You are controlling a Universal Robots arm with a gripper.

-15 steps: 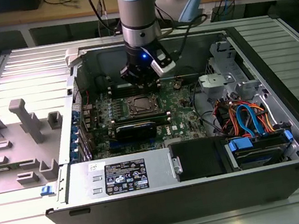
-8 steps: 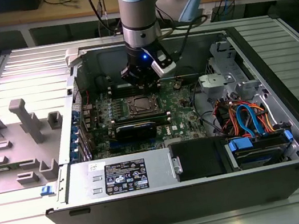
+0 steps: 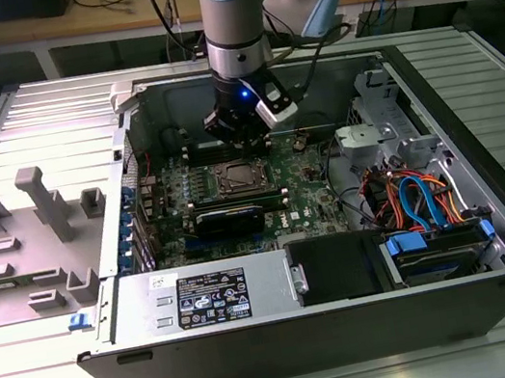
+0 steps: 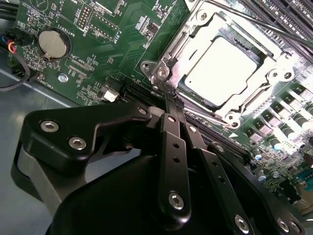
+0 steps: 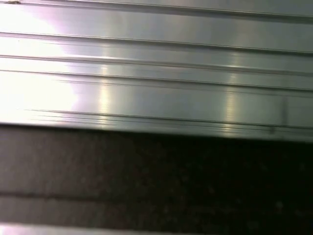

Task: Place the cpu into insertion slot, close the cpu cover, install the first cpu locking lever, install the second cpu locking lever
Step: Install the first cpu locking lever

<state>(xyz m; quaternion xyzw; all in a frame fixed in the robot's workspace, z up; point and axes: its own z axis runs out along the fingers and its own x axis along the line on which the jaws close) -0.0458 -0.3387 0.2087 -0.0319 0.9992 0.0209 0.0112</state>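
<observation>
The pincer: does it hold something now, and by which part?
Nothing is held. The pincer is shut, its tips at the cpu cover's edge.

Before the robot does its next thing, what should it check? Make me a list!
1. The cpu sits flat in the insertion slot: ok.
2. The cpu cover is down around the chip: ok.
3. The gripper is close to the socket's edge: ok.
4. The gripper holds nothing: ok, its fingers look shut and empty.
5. Both locking levers are latched: cannot tell.
6. The green board near the socket has no loose parts: ok.
</observation>
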